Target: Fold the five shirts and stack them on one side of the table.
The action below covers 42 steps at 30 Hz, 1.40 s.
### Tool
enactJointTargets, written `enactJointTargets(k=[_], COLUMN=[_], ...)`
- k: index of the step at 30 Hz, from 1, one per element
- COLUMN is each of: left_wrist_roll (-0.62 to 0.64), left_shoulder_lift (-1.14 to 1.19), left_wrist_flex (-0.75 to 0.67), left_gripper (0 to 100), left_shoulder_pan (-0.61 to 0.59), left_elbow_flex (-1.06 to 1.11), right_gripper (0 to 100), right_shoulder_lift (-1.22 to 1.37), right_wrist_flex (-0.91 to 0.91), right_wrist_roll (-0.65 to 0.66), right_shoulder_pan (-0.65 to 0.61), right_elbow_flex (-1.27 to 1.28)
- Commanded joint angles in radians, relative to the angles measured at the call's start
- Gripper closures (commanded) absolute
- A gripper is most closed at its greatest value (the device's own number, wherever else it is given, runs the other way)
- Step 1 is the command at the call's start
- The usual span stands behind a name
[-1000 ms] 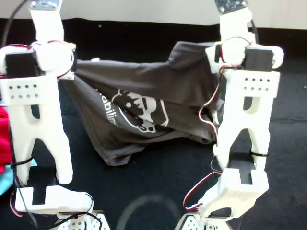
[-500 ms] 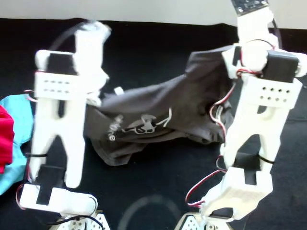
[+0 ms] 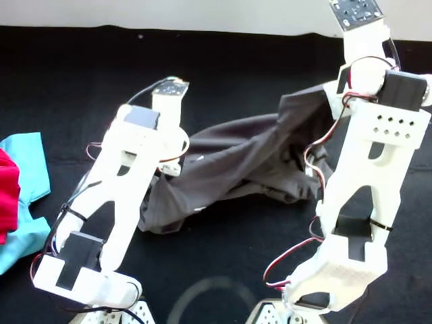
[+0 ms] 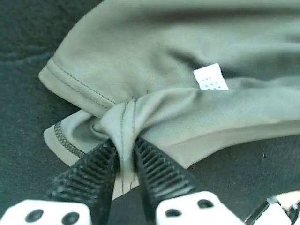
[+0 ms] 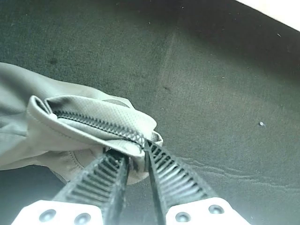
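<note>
At the left edge of the black felt-like table (image 3: 223, 74) I see a red shirt (image 3: 5, 196) overlapping a teal shirt (image 3: 30, 169). My left gripper (image 4: 124, 157), arm bent low, pinches the stitched hem of the soft grey shirt (image 3: 236, 162) mid-table. My right gripper (image 5: 135, 157), held higher, clamps its ribbed seam.

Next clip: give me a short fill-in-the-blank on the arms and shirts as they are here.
The grey shirt is held by the left end effector and the ___ one.
At the table's side, a teal shirt lies under a ___ one.
The table is covered in ___.
Missing words: right; red; black.
</note>
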Motion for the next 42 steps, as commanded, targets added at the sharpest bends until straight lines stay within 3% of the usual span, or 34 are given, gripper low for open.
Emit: enactJointTargets(k=[1, 5, 9, 18, 21, 25, 37, 42], left_wrist_roll=[0.015, 0.014, 0.018, 0.012, 0.008, -0.087, -0.144, -0.140], left_shoulder_lift=[-0.018, -0.038, -0.019, 0.286, 0.375, 0.423, 0.079, 0.044], left_wrist_flex=[0.026, 0.118, 0.089, -0.098, -0.084, 0.026, 0.267, 0.146], left_gripper=[84, 78, 78, 78, 78, 82, 85, 85], left_shoulder_pan=[-0.012, -0.091, -0.165, -0.067, -0.073, -0.076, -0.079, -0.067], left_elbow_flex=[-0.015, -0.145, -0.272, -0.203, -0.205, -0.199, -0.193, -0.111], right_gripper=[99.3, 99.3, 99.3, 99.3, 99.3, 99.3, 99.3, 99.3], right_shoulder_lift=[-0.002, -0.002, -0.002, -0.005, -0.007, -0.008, -0.008, -0.008], right_wrist_flex=[-0.010, -0.010, -0.010, -0.005, -0.004, -0.004, -0.004, -0.004], right_wrist_roll=[0.012, 0.012, 0.012, 0.011, 0.011, 0.012, 0.012, 0.012], right_shoulder_pan=[0.010, 0.008, 0.005, 0.005, 0.005, 0.005, 0.004, 0.004], right_elbow_flex=[0.005, 0.007, 0.007, 0.002, -0.001, -0.001, -0.001, -0.001])
